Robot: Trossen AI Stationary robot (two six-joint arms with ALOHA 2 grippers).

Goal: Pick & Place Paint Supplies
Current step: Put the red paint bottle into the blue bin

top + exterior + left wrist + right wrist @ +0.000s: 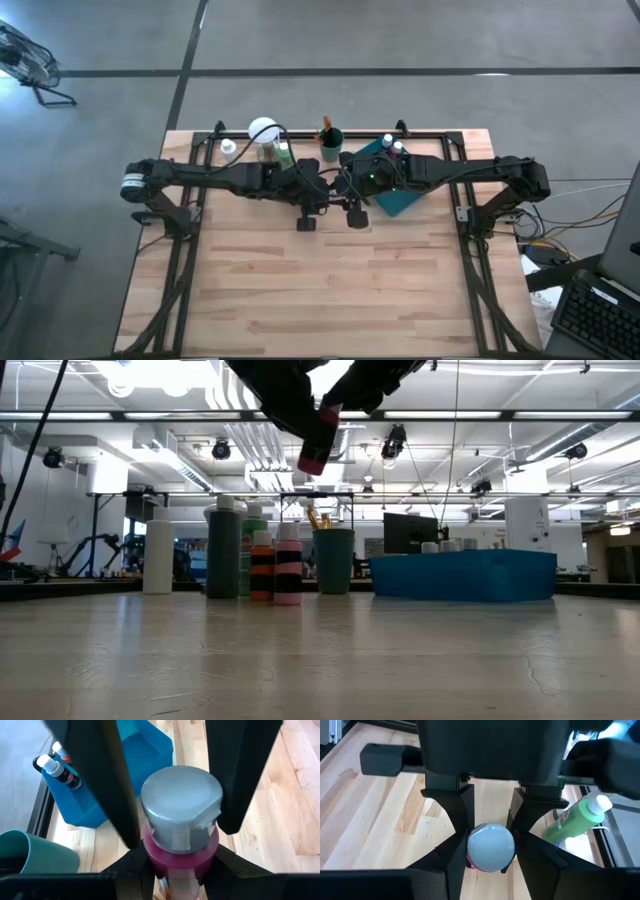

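The left tool is pinching a maroon paint bottle by its body, just under the pale cap, and the cap points toward the wrist camera. The right tool meets the same bottle from the other side; whether it grips the bottle I cannot tell. In the low view the bottle hangs tilted, high above the counter, touching nothing below. Both arms meet over the middle of the counter's back part. Behind them stand a teal cup with brushes, a green bottle, and a teal tray with small bottles in its far corner.
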